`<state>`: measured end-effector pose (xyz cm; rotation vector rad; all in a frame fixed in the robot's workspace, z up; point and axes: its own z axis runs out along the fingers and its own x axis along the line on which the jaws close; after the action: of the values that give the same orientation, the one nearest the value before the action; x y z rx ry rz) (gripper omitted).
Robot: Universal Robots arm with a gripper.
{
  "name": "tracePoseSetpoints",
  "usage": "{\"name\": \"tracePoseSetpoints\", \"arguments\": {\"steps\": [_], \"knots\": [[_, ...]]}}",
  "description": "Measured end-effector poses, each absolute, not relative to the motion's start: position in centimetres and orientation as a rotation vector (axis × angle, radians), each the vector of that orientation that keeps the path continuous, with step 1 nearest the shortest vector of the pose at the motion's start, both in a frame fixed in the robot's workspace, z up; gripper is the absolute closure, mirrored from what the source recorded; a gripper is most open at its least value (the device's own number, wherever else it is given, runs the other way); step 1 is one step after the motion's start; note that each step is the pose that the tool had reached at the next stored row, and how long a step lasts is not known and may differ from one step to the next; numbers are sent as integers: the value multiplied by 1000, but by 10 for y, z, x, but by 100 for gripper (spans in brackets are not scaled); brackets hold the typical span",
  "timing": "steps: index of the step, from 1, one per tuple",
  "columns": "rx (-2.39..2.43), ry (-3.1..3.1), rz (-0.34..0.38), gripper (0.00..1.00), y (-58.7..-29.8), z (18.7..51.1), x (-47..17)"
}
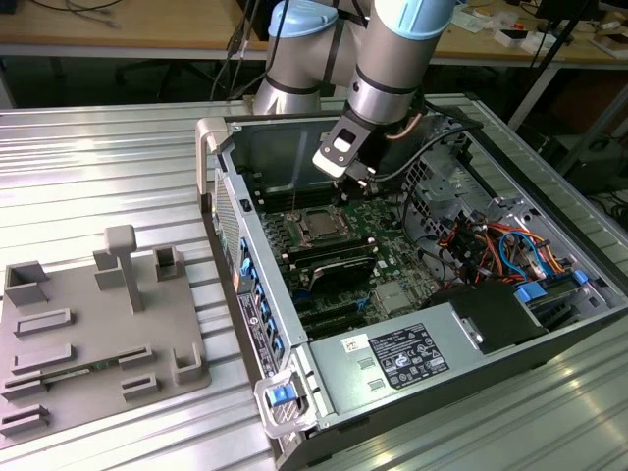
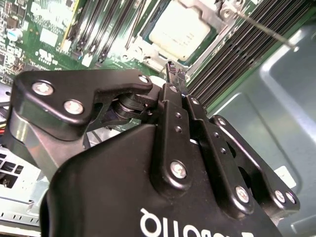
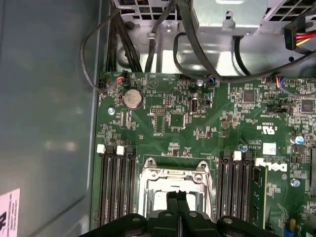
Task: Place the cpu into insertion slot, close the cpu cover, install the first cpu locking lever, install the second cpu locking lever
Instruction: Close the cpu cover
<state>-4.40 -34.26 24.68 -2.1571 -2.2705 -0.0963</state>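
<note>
The cpu (image 2: 178,28) lies flat in its socket on the green motherboard (image 3: 197,123), its pale metal top showing through the window of the cpu cover (image 3: 173,174). The silvery cover lies down around the chip. A thin locking lever (image 2: 261,29) sticks up from one corner of the socket, and it rises as a fine rod (image 1: 297,199) in the exterior view. My gripper (image 2: 174,71) hangs just above the socket's edge, fingers pressed together with nothing between them. Its black fingertips (image 3: 172,196) overlap the cpu (image 3: 160,200) in the first wrist view. In the exterior view the gripper (image 1: 355,186) sits behind the socket (image 1: 319,225).
The open computer case (image 1: 257,324) lies on a ribbed metal table. Memory slots (image 3: 116,187) flank the socket on both sides. Cables (image 3: 148,44) and drive wiring (image 1: 500,245) crowd the case's right side. A grey fixture tray (image 1: 93,334) sits at the exterior view's left.
</note>
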Motion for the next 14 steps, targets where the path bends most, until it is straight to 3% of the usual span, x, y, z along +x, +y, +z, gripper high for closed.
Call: {"name": "tracePoseSetpoints", "arguments": {"steps": [14], "knots": [[-2156, -2269, -93, 89, -343, 245, -69]]}}
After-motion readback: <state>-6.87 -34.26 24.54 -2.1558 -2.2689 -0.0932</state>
